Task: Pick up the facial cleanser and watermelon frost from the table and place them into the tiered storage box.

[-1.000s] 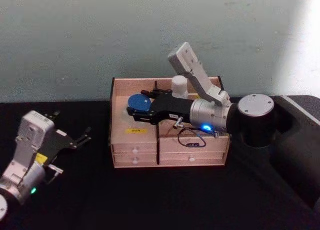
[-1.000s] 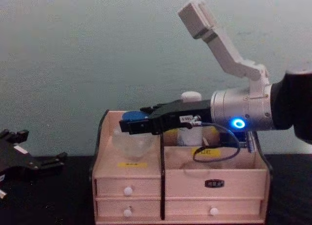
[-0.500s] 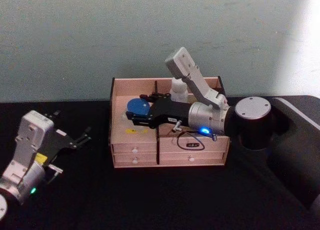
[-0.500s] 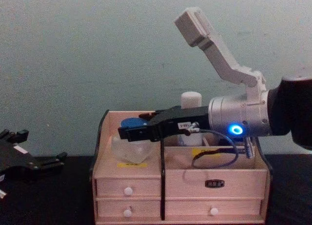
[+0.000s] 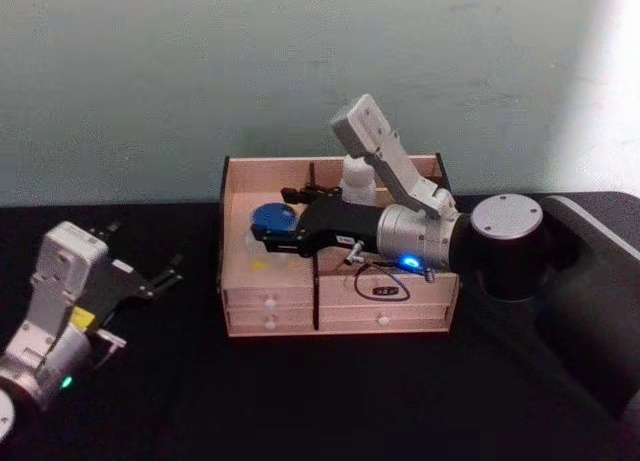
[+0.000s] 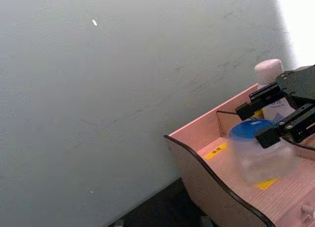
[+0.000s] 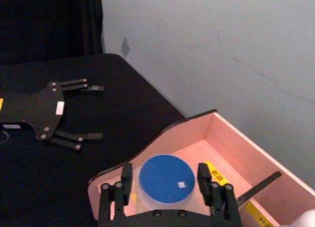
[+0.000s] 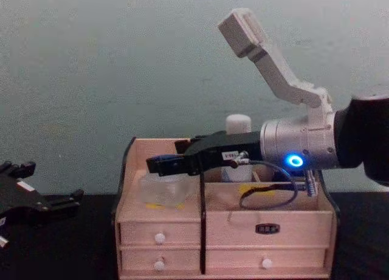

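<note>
Chest view: the right gripper (image 8: 159, 166) hides the jar's (image 8: 163, 189) blue lid; its black fingers are opening around the clear, squat jar, low in the box's (image 8: 225, 231) left compartment. Behind the arm, the bottle (image 8: 237, 123) shows its rounded white cap and part of its white body. The left gripper (image 5: 150, 278), fingers spread and holding nothing, hovers above the black table (image 5: 330, 401).

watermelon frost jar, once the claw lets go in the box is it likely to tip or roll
Probably neither. The watermelon frost is squat and wider than tall, sitting upright in the tiered storage box, so it should stand steadily. Its clear smooth wall looks rigid but possibly slippery, so the right claw could drag it while opening.
</note>
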